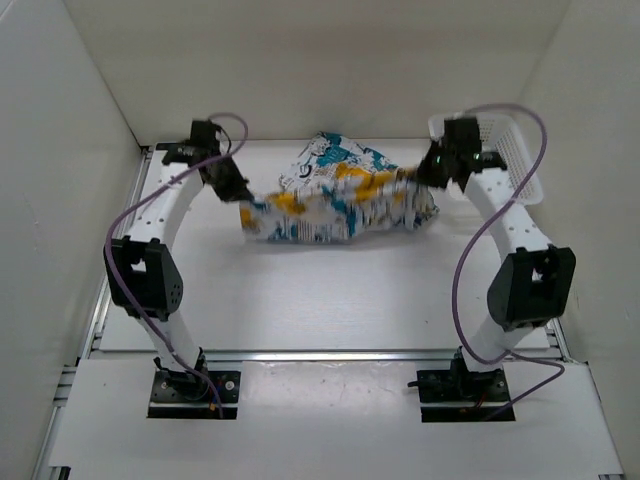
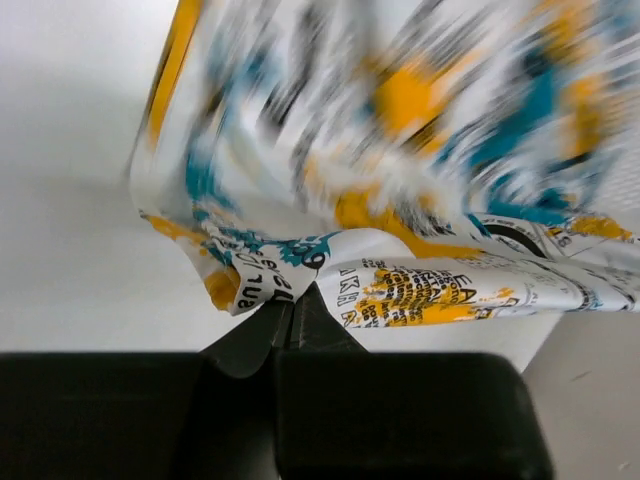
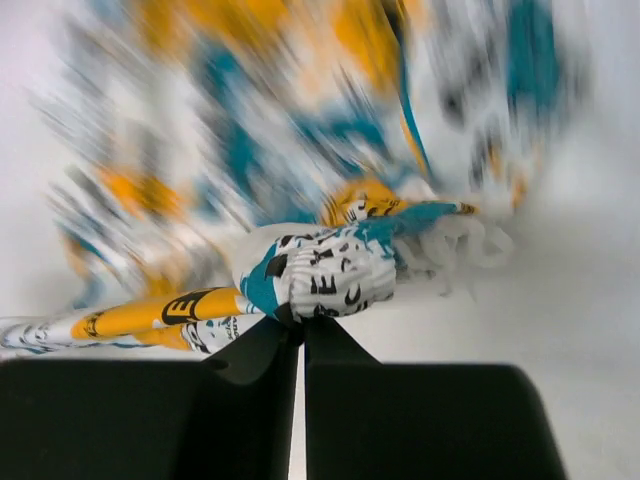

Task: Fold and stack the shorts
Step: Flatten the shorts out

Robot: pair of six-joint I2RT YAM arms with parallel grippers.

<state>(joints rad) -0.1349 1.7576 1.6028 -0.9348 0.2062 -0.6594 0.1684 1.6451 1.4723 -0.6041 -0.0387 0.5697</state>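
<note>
White walls (image 1: 80,120) enclosed a white table (image 1: 300,300) on three sides, seen from above and behind the two arm bases. The shorts (image 1: 335,195) sat toward 12 o'clock from the table's middle, stretched sideways between the arms in a loose, rumpled band, with more printed cloth lying on the table beyond their 12 o'clock edge. Their print of teal, yellow-orange and black on white was plain in every view.

The left end effector (image 1: 243,195) met the shorts at their 9 o'clock end. In the left wrist view its two dark fingers were pressed together with no gap, and a hem of the fabric was pinched right at their tips; the cloth beyond was blurred.

The right end effector (image 1: 412,178) met the shorts at their 3 o'clock end. In the right wrist view its fingers were likewise closed, clamped on a gathered, puckered bunch of fabric with a frilled white edge beside it. The rest of the cloth there was also blurred.

A white mesh basket (image 1: 520,160) stood at the table's 2 o'clock corner, partly hidden behind the right arm and apart from the shorts. A purple cable (image 1: 125,225) looped along each arm.
</note>
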